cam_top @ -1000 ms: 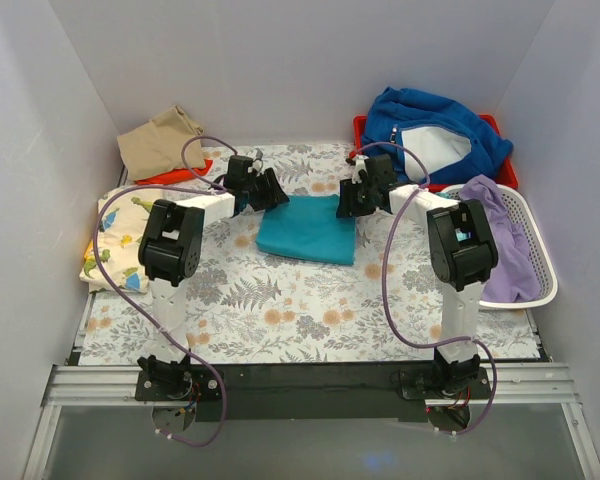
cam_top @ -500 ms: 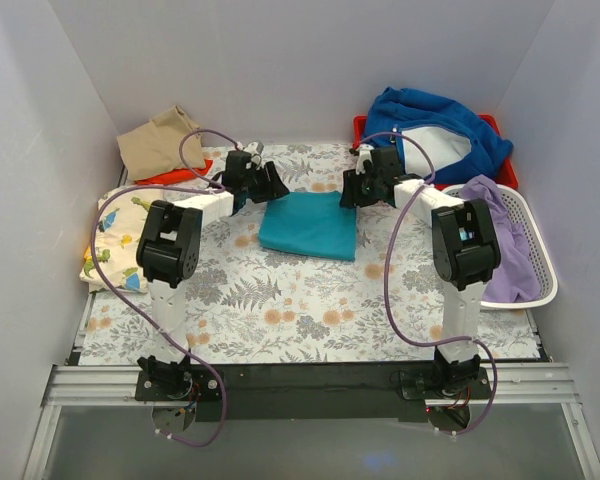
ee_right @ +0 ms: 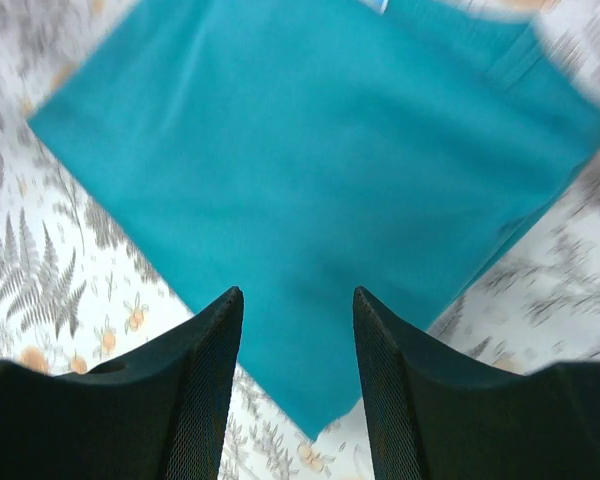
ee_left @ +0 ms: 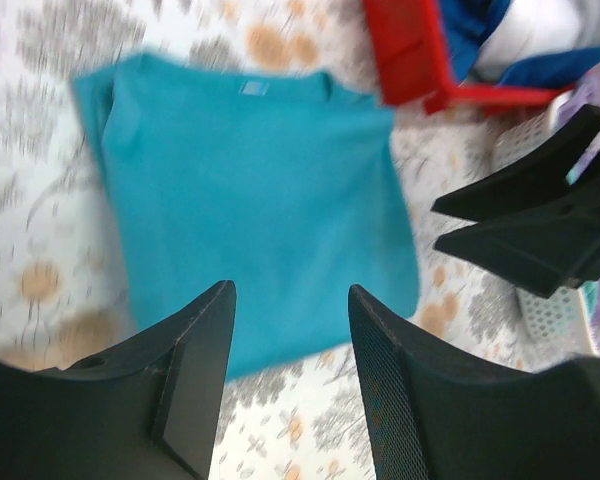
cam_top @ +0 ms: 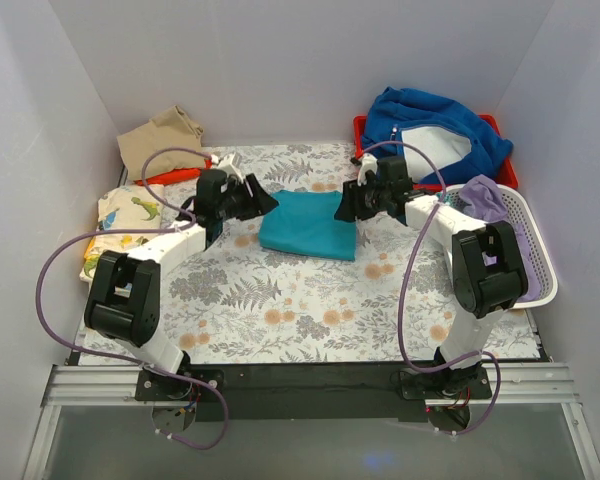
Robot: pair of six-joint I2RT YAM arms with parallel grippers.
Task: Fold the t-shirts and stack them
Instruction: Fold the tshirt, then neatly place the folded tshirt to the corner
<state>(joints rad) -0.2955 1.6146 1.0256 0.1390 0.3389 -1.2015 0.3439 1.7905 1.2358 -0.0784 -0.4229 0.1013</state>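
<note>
A teal t-shirt (cam_top: 309,226) lies folded into a rectangle on the floral cloth in the middle of the table; it also fills the left wrist view (ee_left: 250,200) and the right wrist view (ee_right: 310,170). My left gripper (cam_top: 261,200) hovers at its left edge, open and empty (ee_left: 290,300). On the other side my right gripper (cam_top: 346,207) hangs over the shirt's right edge, open with nothing between the fingers (ee_right: 297,300). A tan t-shirt (cam_top: 161,140) lies at the back left, a cream dinosaur-print one (cam_top: 125,225) at the left, a lavender one (cam_top: 501,235) in the basket.
A red tray (cam_top: 506,168) at the back right holds a royal-blue fleece (cam_top: 430,130). A white basket (cam_top: 545,280) stands at the right edge. An orange garment (cam_top: 170,176) peeks from under the tan shirt. White walls enclose the table.
Both arms have pulled back and risen. The left gripper has risen above the shirt's left edge. The right gripper has opened a little. The teal shirt has stayed put.
</note>
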